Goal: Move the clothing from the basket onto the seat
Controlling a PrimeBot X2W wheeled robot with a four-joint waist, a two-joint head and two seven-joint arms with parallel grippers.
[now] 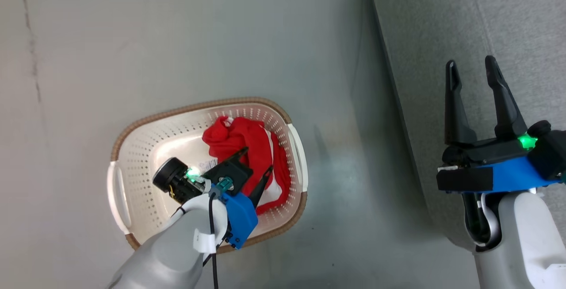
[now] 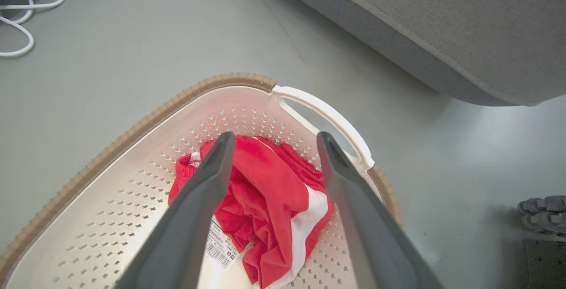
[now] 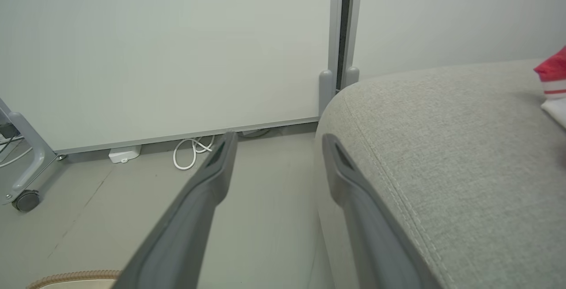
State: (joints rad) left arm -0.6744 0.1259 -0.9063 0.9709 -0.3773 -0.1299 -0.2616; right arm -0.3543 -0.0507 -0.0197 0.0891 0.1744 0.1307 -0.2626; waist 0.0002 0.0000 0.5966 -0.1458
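Note:
The cream perforated basket (image 1: pixel 132 147) with its brown rim (image 2: pixel 177 101) stands on the floor. A crumpled red garment with a white stripe (image 1: pixel 247 140) (image 2: pixel 269 178) lies against its right side, beside the paper label (image 2: pixel 221 242). My left gripper (image 1: pixel 256 161) (image 2: pixel 275 136) is open and still above the basket, its fingers pointing down toward the garment. My right gripper (image 1: pixel 470 61) (image 3: pixel 277 136) hangs open and empty over the left edge of the grey seat (image 1: pixel 442 36) (image 3: pixel 442 147). Another red garment with white stripes (image 3: pixel 552 72) lies on the seat.
The seat's side (image 2: pixel 442 23) rises close to the basket's right handle (image 2: pixel 327 116). White cables (image 3: pixel 192 149) (image 2: pixel 17 23) lie on the floor by a wall panel. A wheeled stand leg (image 3: pixel 26 191) is at the left. A grey shoe-like thing (image 2: pixel 541 213) sits on the floor.

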